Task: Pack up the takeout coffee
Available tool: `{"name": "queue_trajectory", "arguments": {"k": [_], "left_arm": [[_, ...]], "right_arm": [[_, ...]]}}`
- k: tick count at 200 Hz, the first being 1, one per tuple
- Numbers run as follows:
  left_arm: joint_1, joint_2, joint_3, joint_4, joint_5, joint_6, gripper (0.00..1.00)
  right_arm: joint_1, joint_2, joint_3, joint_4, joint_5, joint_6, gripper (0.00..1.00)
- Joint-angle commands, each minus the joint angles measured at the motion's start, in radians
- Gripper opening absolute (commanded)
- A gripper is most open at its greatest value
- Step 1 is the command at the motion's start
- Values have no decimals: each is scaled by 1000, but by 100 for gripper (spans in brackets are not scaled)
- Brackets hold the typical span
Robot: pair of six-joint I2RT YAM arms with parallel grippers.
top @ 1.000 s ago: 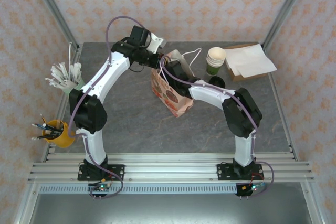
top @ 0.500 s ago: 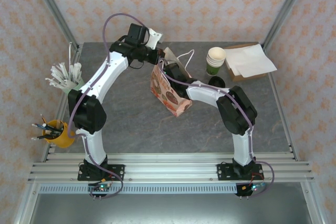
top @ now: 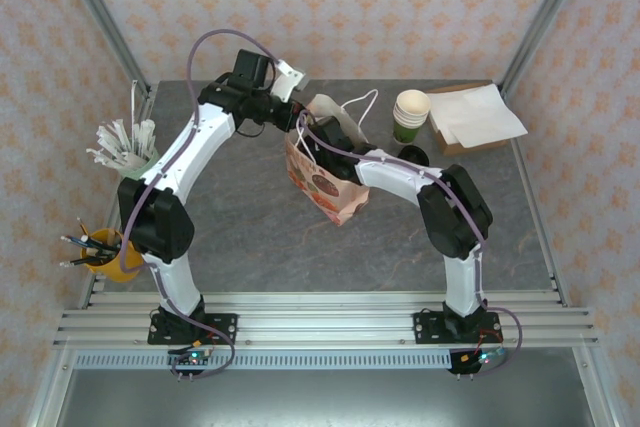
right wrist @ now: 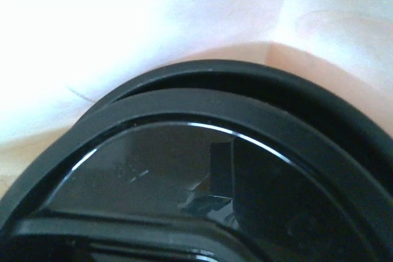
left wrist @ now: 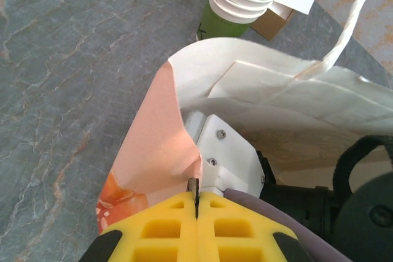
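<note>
Yellow fingers (left wrist: 166, 231) of the left claw (left wrist: 195, 196) are pinched shut on the rim of the peach paper bag (top: 325, 185), into which the right arm (top: 400, 175) reaches, and the takeout coffee's black lid (right wrist: 202, 170) sits seemingly inside it, close before the right claw, whose grip I cannot tell.

The overhead view is evenly lit and sharp, with faint shadows on the surface (top: 250, 232). The left wrist view is bright and crisp on the bag (left wrist: 156, 133), the left claw (left wrist: 195, 199) soft at the bottom edge. The right wrist view blows out white upper left; the lid (right wrist: 202, 111) is blurred, with thin glare.
</note>
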Motion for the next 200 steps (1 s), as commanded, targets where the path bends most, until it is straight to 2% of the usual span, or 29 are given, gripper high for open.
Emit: {"name": "queue_trajectory", "arguments": {"k": [1,53,89,100,117,126,144,175,200], "left_arm": [[15,-32,11,-21,11,8,0],[17,6,30,-73,45,31,0],[17,14,66,-113,54,52,0],[16,17,89,-139,0,38,15],[17,30,149,-208,-90,47,49],[18,33,178,-228,-115,59,58],[18,33,207,-231,-168,94,64],[15,70,291,-281,-204,198,63],[0,173,422,-336,-221,228,63]], "right_arm": [[-27,-15,6,9,-62,-44,38],[-37,37,8,60,-87,-125,42],[-38,0,-5,123,-107,-150,43],[-39,-7,4,109,-120,-154,44],[-43,-14,12,70,-144,-168,45],[-44,-18,3,66,-149,-176,45],[-48,-26,-5,54,-160,-184,46],[-58,-20,-2,43,-180,-201,46],[-62,-4,24,28,-189,-214,45]]}}
